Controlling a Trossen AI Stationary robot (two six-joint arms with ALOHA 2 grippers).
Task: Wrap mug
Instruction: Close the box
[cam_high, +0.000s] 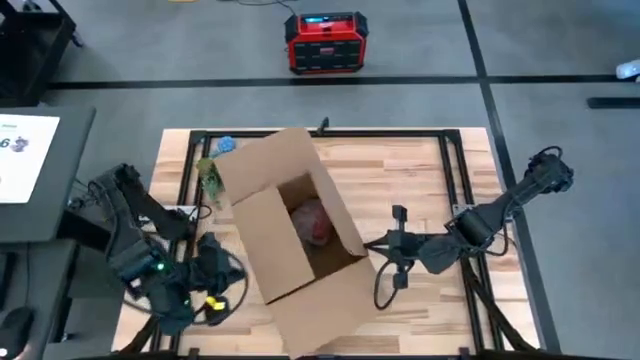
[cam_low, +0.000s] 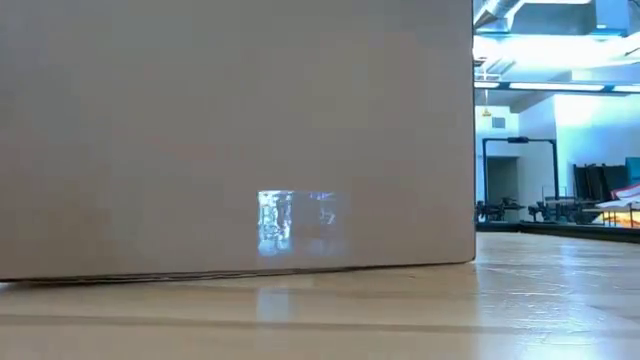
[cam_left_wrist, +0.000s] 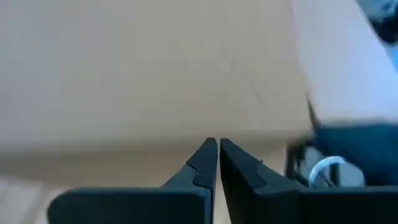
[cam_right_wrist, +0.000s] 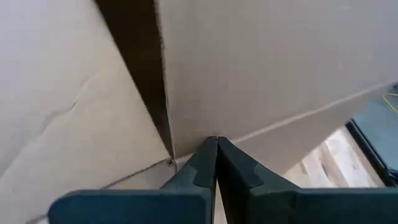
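Overhead, an open cardboard box (cam_high: 290, 235) sat tilted near the centre of the wooden table (cam_high: 440, 165), its flaps spread toward the upper left and lower right of the frame. Inside it, near the middle of the high view, lay a reddish bundle (cam_high: 313, 224) that looked like something wrapped in clear cushioning; whether that was the mug could not be told.

At the lower left of the high view the left gripper (cam_high: 222, 272) was just beside the box's left wall. Its wrist picture showed the two dark fingers (cam_left_wrist: 202, 163) pressed together with only a hairline between them, holding nothing, their tips right up at the cardboard.

To the right of centre the right gripper (cam_high: 372, 245) pointed leftward at the box's right-hand corner. In its own wrist picture the fingers (cam_right_wrist: 205, 158) were likewise closed tip to tip, empty, and sat at the seam where a flap met the box wall; actual contact could not be judged.

From table height the box wall filled most of the frame, with a pale shiny patch (cam_low: 297, 222) low on it and the room showing at the right edge.

Beyond the table, at the top of the high view, a red and black case (cam_high: 325, 43) stood on the grey floor. A small greenish object (cam_high: 210, 180) and a bluish one (cam_high: 224, 145) lay by the box's upper left flap.
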